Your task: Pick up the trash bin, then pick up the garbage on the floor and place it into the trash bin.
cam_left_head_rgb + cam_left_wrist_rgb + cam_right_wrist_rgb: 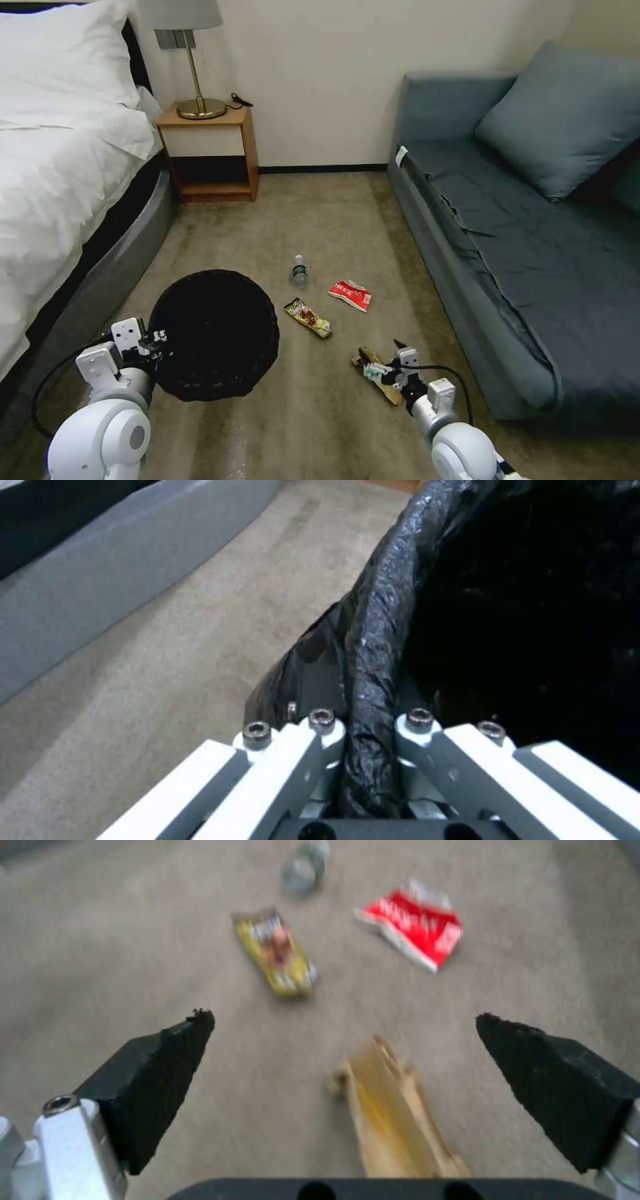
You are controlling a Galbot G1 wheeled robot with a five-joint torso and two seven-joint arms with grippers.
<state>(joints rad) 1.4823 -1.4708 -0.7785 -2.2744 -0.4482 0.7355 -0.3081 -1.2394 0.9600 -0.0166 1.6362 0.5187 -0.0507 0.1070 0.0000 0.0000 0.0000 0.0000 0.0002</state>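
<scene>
A: Trash bin (213,333): round, black, lined with crinkled glossy plastic. It is held up above the short-pile beige carpet (320,220) beside the bed (60,187). The left gripper (155,341) is at the rim on the side away from the sofa.

B: The left wrist view settles the grip. The white metal fingers (313,745) are clamped on the liner-wrapped rim (373,645), one inside and one outside. The head view hides that contact.

A: The litter is on the carpet between the bin and the sofa (507,253). Clear bottle (300,271) farthest from the robot; flat red-white packet (351,295) toward the sofa; long yellow-red wrapper (308,317) nearest the bin.

B: The brown paper wrapper (383,390) is a narrow strip, partly hidden under the right gripper (390,363) in the head view. The right wrist view shows it between two black wedge-shaped foam pads (157,1080), spread wide, not touching it. I cannot tell how high the gripper is above it.
</scene>
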